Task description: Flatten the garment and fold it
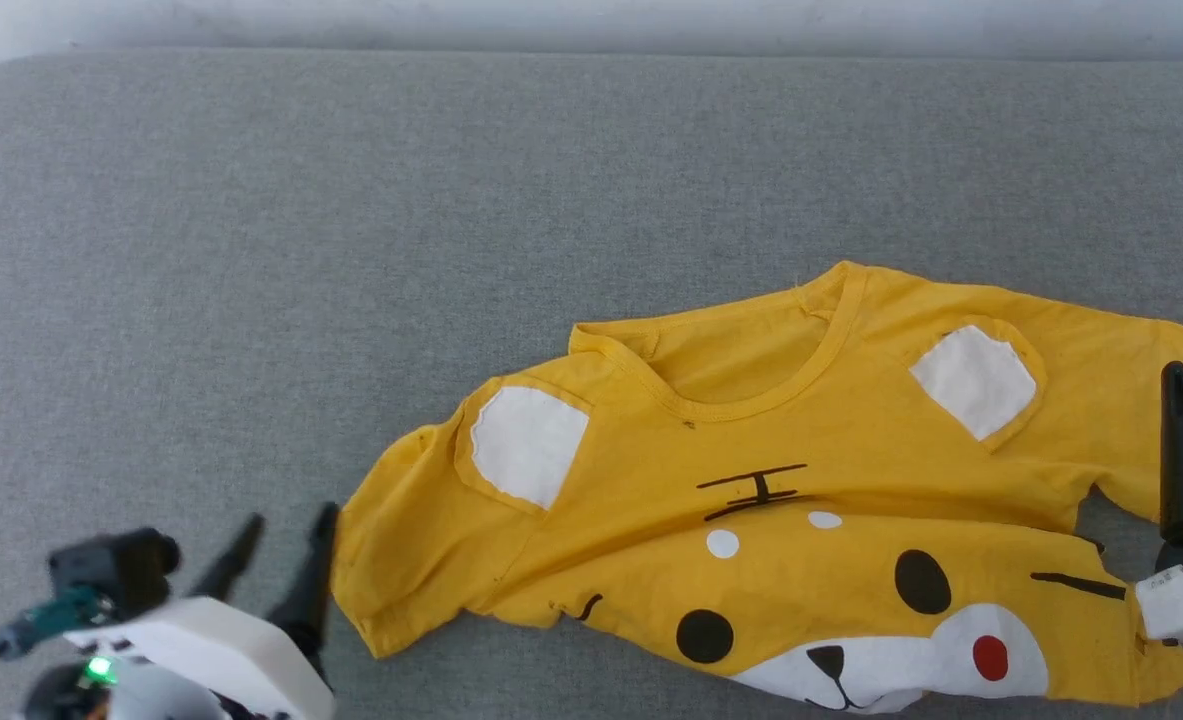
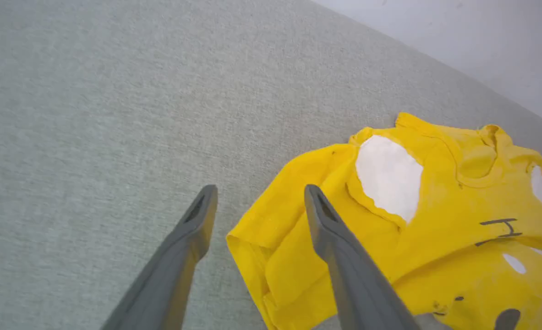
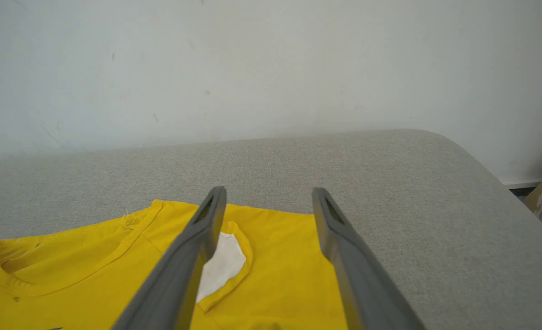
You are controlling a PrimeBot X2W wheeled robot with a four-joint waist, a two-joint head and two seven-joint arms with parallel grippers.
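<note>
Garment (image 1: 771, 480) lies face up on the grey padded surface (image 1: 351, 200), right of centre and toward the near edge, collar to the far side. Not flat: a fold runs across the chest below the black stripes, and the left sleeve (image 1: 391, 560) is bunched. The muzzle print reaches the near edge of the head view.

Left gripper (image 1: 288, 520): fingers spread wide, nothing between them, gripping nothing. It sits just left of the left sleeve. Its inner finger is just beside the sleeve hem; contact cannot be told. In the left wrist view that finger crosses over the sleeve and the other lies over bare grey surface.

Right gripper (image 1: 1177, 385): one finger seen in the head view, at the outer edge of the right sleeve (image 1: 1121, 400). The right wrist view shows both fingers well apart and empty, above the right shoulder, the left one crossing the white ear patch (image 3: 222, 266). White wall (image 3: 252, 68) beyond the far edge.
</note>
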